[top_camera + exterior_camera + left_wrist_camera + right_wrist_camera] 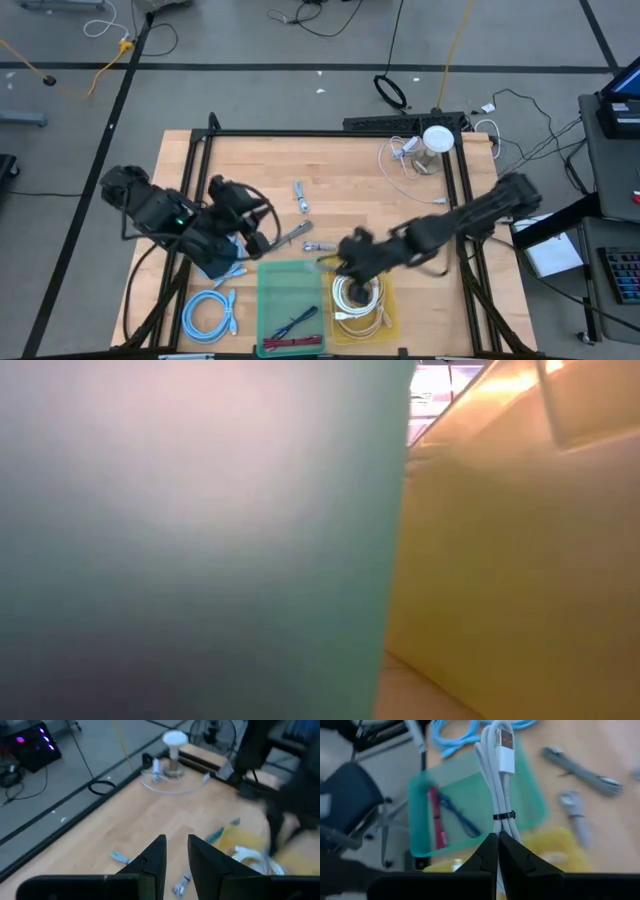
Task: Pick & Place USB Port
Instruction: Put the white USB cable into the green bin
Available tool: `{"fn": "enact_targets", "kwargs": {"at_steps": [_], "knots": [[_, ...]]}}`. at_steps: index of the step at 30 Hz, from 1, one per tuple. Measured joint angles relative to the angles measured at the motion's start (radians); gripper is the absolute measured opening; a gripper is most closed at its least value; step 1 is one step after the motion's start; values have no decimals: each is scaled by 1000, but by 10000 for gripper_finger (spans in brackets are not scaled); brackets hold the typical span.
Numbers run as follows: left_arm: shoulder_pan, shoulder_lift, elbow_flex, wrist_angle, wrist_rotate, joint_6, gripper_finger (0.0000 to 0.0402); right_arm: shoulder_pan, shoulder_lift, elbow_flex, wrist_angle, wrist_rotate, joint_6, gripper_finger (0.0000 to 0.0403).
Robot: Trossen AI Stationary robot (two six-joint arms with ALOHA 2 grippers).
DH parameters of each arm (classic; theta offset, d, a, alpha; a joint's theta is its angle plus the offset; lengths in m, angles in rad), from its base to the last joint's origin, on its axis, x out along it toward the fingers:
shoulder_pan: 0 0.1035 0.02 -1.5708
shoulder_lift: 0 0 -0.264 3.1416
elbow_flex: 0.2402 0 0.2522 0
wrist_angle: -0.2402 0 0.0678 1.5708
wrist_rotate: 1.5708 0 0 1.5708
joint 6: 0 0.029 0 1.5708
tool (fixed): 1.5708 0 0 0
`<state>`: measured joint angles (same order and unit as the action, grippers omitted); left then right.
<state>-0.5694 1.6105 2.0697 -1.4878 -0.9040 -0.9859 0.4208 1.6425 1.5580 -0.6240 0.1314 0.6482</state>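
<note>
Right gripper point(497, 840) clamped on a bundled white cable point(501, 785), held over the bins.

Cable runs forward from the closed fingertips, tied with a black band, its USB plug point(505, 745) at the far end. Green bin point(525, 795) sits under and beyond the plug, red and blue cables inside; yellow bin point(390, 315) is directly below the gripper, holding a white coil. Left gripper point(176, 857) moves high above the table beyond the green bin, fingers slightly apart, holding nothing. Blue cable point(208, 315) lies near it.
</note>
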Motion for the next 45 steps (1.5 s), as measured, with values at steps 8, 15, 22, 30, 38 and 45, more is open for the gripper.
{"fn": "enact_targets", "kwargs": {"at_steps": [8, 15, 22, 30, 38, 45], "knots": [[-7, -50, 0, -28, -16, -40, 81, -11, 370, 329, -180, -53, -59, 0], [-53, -36, 0, -36, -5, -75, 81, -50, 478, 413, -108, -108, -133, 0], [-103, -27, -4, -82, -5, -161, 81, -63, 489, 415, -71, -136, -147, 0], [-121, -26, -7, -83, -5, -180, 81, -66, 489, 406, -29, -138, -176, 0], [-121, -26, -7, -81, -4, -188, 81, -67, 566, 381, -15, -137, -183, 0], [-121, -26, -7, -79, -2, -191, 81, -65, 563, 382, -9, -110, -197, 0]]}}
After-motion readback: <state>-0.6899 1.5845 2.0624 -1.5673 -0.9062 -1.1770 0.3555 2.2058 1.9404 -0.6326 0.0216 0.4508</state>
